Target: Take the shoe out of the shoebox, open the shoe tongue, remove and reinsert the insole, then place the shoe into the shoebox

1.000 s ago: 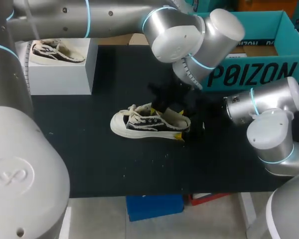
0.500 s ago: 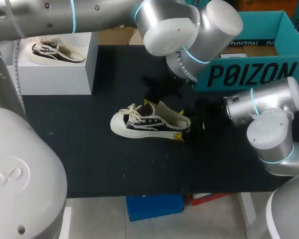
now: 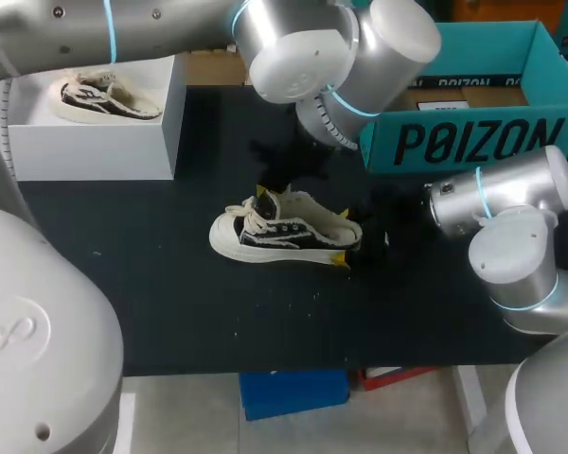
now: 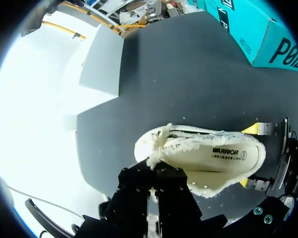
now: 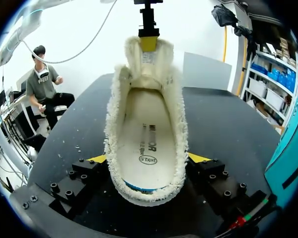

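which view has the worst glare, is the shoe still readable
Left wrist view: worst, the white box burns out to plain white on top; the shoe is evenly lit. Right wrist view: bright backdrop, shoe clear. Head view: no glare.

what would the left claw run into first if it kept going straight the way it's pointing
Most likely the shoe: the left claw points down at its tongue end, directly ahead, with the table under it. Whether they already touch is unclear.

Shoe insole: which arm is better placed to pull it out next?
Probably left: the left pincer sits at the tongue, above the insole, while the right pincer clamps the shoe heel from both sides.
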`<state>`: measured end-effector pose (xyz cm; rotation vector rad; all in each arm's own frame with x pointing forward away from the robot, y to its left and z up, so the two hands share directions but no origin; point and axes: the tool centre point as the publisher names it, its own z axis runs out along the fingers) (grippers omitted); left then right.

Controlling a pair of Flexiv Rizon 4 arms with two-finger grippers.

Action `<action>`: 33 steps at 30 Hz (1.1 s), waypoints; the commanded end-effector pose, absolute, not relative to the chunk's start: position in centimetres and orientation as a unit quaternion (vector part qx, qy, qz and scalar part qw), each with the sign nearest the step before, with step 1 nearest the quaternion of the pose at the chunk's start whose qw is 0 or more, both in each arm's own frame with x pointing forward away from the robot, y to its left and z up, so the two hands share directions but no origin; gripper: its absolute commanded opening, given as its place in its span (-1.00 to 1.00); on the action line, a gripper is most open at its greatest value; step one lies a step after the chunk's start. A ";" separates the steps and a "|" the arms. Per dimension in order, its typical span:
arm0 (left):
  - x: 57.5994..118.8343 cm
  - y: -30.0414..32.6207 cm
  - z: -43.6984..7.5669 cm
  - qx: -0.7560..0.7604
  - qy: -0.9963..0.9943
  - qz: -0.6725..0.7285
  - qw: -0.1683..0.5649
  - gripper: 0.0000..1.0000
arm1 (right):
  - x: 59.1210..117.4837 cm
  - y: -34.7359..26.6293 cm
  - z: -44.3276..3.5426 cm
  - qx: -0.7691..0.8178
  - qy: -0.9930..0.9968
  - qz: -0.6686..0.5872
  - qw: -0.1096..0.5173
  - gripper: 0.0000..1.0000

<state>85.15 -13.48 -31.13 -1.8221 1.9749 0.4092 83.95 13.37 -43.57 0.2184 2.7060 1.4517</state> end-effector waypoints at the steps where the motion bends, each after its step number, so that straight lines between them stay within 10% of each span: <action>1: 84.8 -12.0 -30.9 -0.660 0.708 0.141 0.209 -1.00 | 84.0 13.5 -43.9 0.072 0.879 0.471 0.032 -1.00; 33: 83.7 -7.2 -32.2 -0.693 0.680 0.146 0.190 -1.00 | 84.0 13.5 -43.9 0.072 0.879 0.471 0.032 -1.00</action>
